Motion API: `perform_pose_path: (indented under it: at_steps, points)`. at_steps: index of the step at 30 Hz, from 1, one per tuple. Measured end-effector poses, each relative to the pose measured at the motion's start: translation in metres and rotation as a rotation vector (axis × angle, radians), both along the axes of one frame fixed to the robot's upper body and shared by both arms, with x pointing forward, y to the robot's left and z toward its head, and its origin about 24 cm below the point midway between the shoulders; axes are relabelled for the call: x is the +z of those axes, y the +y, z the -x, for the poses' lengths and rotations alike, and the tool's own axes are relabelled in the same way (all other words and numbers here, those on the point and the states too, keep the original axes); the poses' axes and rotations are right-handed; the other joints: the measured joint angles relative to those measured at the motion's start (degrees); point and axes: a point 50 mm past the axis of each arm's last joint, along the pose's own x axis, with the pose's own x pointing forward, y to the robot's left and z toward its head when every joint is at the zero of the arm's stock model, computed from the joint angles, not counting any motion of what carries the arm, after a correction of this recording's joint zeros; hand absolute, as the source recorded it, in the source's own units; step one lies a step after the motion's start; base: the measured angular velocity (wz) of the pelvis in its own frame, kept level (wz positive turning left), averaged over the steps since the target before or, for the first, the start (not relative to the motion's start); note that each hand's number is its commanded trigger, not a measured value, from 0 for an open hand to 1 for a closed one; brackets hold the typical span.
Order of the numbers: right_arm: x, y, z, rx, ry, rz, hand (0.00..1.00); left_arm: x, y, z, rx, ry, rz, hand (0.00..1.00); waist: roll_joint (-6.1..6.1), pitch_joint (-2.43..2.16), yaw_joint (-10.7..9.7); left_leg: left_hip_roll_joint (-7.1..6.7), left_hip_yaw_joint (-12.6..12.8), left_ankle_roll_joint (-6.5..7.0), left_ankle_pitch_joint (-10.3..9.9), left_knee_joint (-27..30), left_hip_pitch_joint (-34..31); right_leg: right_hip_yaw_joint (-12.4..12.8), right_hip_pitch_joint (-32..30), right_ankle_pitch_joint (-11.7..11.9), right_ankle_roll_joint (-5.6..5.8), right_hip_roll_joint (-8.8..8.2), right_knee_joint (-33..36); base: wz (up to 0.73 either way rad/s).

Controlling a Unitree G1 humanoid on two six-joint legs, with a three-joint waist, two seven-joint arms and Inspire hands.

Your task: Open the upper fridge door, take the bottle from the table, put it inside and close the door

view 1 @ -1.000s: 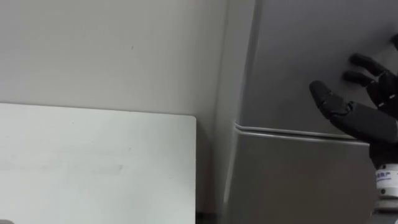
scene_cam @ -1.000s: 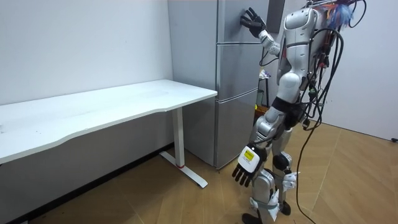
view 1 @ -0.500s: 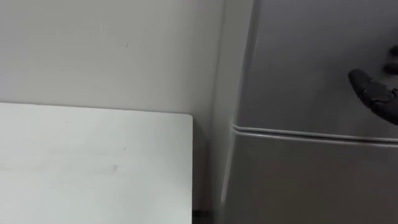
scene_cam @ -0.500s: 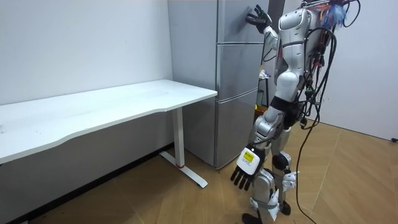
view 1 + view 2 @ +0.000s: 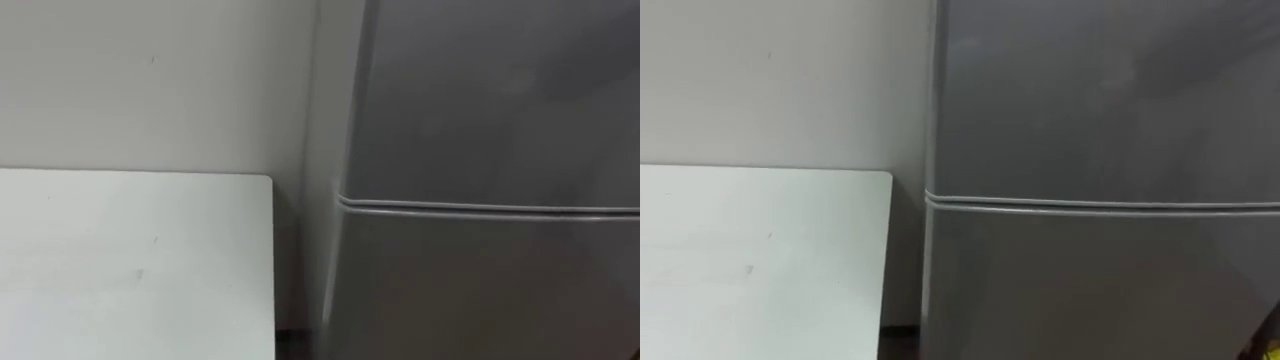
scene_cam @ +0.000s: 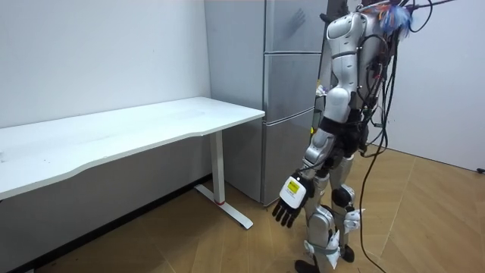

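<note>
While the robot stands upright close before the tall grey fridge (image 6: 288, 83), at 12 o'clock in the room view, its head camera looks at the fridge front from near. One fridge is to be seen, with three doors: the upper door, the middle door and the lower door (image 5: 480, 290), all shut, with a thin bright seam between two of them running out to 3 o'clock in the eye views. One white table (image 6: 136, 133) stands against the wall beside the fridge, reaching to 9 o'clock in the room view. Its near corner lies at 8 o'clock in the eye views, apart from the fridge by a narrow dark gap.

The left arm hangs straight down by the robot's thigh. The left hand (image 6: 290, 199) shows at 5 o'clock in the room view, palm turned back, fingers straight and loosely spread toward the floor, holding nothing. The right arm is lifted to shoulder height toward the upper door. Of the right hand (image 6: 326, 16) a dark tip shows at 1 o'clock beside the shoulder, near the door's edge, and I cannot tell whether it grasps anything. Where the bottle is I cannot tell.
</note>
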Motion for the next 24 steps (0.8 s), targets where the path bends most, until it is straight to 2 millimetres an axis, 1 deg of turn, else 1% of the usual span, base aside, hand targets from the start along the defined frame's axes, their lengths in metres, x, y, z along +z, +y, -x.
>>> perform_pose_path:
  at_steps: [3, 6, 8, 10, 14, 16, 17, 18, 19, 20, 22, 23, 24]
  points:
    - [-0.003, -0.009, 0.007, -0.055, -0.007, -0.040, 0.00, 0.000, 0.001, 0.000, 0.003, -0.002, -0.004, 0.00, -0.21, -0.02, -1.1, -0.03, 0.1, 0.00, 0.0, -0.1, 0.0, 0.0, -0.1, 0.0, 0.00, -0.05, 0.0, -0.03]
    - [-0.013, -0.024, 0.018, -0.115, 0.006, -0.106, 0.00, 0.001, 0.004, 0.000, 0.030, -0.011, -0.015, 0.00, -0.67, -0.14, -1.1, -0.08, 0.1, -0.01, 0.0, -0.2, 0.0, 0.0, 0.2, 0.0, 0.02, -0.08, -0.1, 0.00]
    - [-0.019, -0.030, 0.023, -0.138, 0.019, -0.135, 0.00, 0.002, 0.005, 0.003, 0.040, -0.009, -0.030, 0.00, -0.72, -0.14, -1.1, -0.12, 0.2, 0.00, 0.0, -0.2, 0.0, 0.0, 0.2, 0.0, 0.02, -0.11, -0.1, 0.00]
    - [-0.027, -0.037, 0.029, -0.183, 0.047, -0.165, 0.00, 0.002, 0.006, 0.003, 0.043, -0.008, -0.049, 0.00, -0.64, -0.10, -1.5, -0.15, 0.2, 0.00, 0.0, -0.2, 0.0, 0.1, 0.1, 0.0, 0.03, -0.13, -0.1, 0.00]
    - [-0.041, -0.048, 0.033, -0.235, 0.091, -0.226, 0.00, 0.003, 0.006, 0.003, 0.043, -0.009, -0.056, 0.00, -0.27, -0.09, -2.1, -0.06, 0.5, 0.00, 0.0, -0.2, 0.3, 0.5, -0.1, 0.0, 0.02, -0.06, -0.2, -0.03]
    - [-0.060, -0.059, 0.035, -0.247, 0.132, -0.328, 0.00, 0.003, 0.006, 0.003, 0.044, -0.008, -0.056, 0.00, 0.11, 0.06, -2.5, -0.09, 0.6, 0.00, 0.0, -0.6, 0.8, 0.6, 0.1, 0.0, 0.04, -0.02, -0.2, -0.05]
    - [-0.066, -0.061, 0.036, -0.254, 0.147, -0.352, 0.00, 0.003, 0.006, 0.003, 0.044, -0.008, -0.055, 0.00, 0.10, 0.01, -2.6, -0.11, 0.7, 0.00, 0.0, -0.7, 0.8, 0.6, 0.2, 0.0, 0.07, -0.03, -0.2, -0.05]
    - [-0.076, -0.066, 0.037, -0.263, 0.167, -0.403, 0.00, 0.002, 0.005, 0.003, 0.044, -0.010, -0.053, 0.00, 0.32, -0.04, -2.8, -0.15, 0.7, 0.00, 0.0, -0.8, 0.8, 0.8, 0.1, -0.1, 0.12, -0.04, -0.2, 0.00]
    - [-0.080, -0.069, 0.039, -0.271, 0.177, -0.423, 0.00, 0.002, 0.005, 0.002, 0.043, -0.013, -0.052, 0.00, 0.37, -0.01, -2.8, -0.15, 0.8, 0.01, 0.0, -0.8, 0.8, 0.8, 0.1, -0.1, 0.13, -0.05, -0.2, -0.03]
    - [-0.091, -0.074, 0.043, -0.292, 0.203, -0.466, 0.00, 0.002, 0.004, 0.001, 0.044, -0.020, -0.052, 0.00, 0.42, 0.00, -2.7, -0.17, 0.9, 0.01, 0.0, -1.0, 0.8, 0.8, 0.1, -0.1, 0.16, -0.07, -0.2, 0.00]
    - [-0.107, -0.080, 0.049, -0.328, 0.255, -0.540, 0.00, 0.003, 0.004, -0.001, 0.045, -0.024, -0.055, 0.00, 0.93, -0.14, -2.7, -0.19, 1.0, 0.01, 0.0, -1.2, 0.8, 0.8, -0.1, -0.2, 0.21, -0.08, -0.2, -0.02]
    - [-0.110, -0.081, 0.051, -0.340, 0.267, -0.550, 0.00, 0.003, 0.004, -0.001, 0.045, -0.023, -0.056, 0.00, 1.15, -0.23, -2.8, -0.19, 1.0, 0.01, 0.0, -1.2, 0.7, 0.8, 0.1, -0.2, 0.21, -0.08, -0.2, 0.00]
    - [-0.118, -0.083, 0.056, -0.363, 0.299, -0.563, 0.00, 0.004, 0.005, -0.003, 0.044, -0.028, -0.062, 0.00, 1.34, -0.34, -2.7, -0.19, 1.0, 0.01, 0.0, -1.2, 0.7, 0.8, 0.1, -0.2, 0.21, -0.08, -0.3, 0.00]
